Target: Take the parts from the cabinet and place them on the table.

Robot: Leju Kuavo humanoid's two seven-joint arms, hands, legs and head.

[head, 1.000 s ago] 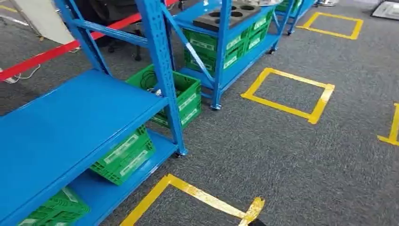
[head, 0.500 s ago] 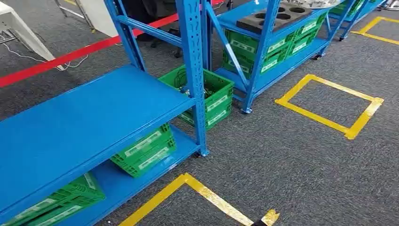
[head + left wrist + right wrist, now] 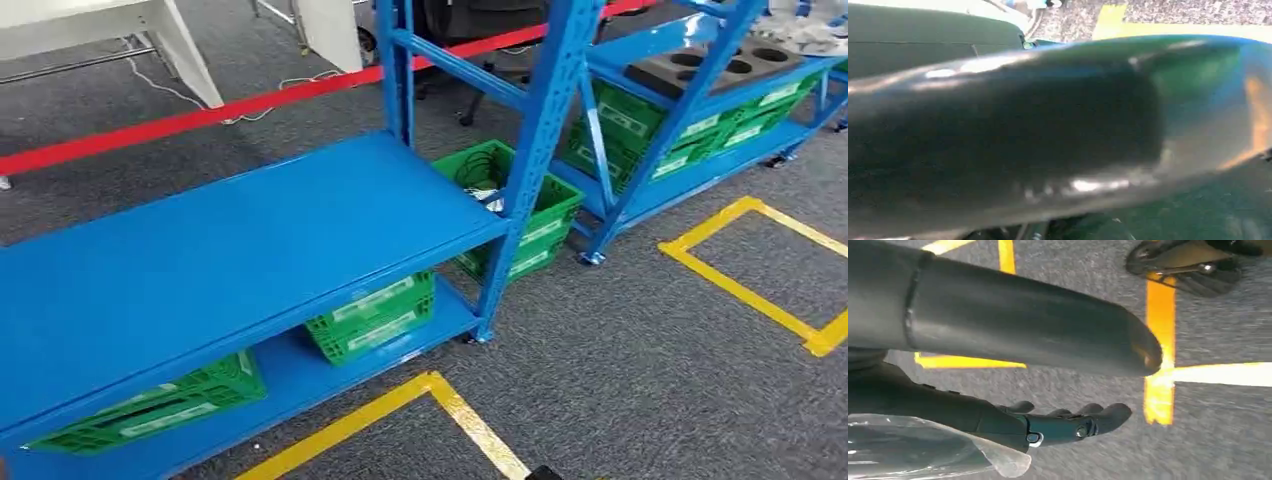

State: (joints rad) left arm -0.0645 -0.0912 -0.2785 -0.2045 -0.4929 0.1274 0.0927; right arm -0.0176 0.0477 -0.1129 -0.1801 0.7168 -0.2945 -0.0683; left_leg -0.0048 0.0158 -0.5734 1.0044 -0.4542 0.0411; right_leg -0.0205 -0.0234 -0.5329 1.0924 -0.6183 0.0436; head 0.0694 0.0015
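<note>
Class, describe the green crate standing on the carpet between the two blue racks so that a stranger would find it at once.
Start at the near blue rack with its wide bare shelf. Just past its right front post, a green crate stands on the grey carpet. Unlike the other green crates, it sits on no shelf, is open-topped, and holds dark coiled cable.

The right hand hangs over the floor, fingers extended, holding nothing.
</note>
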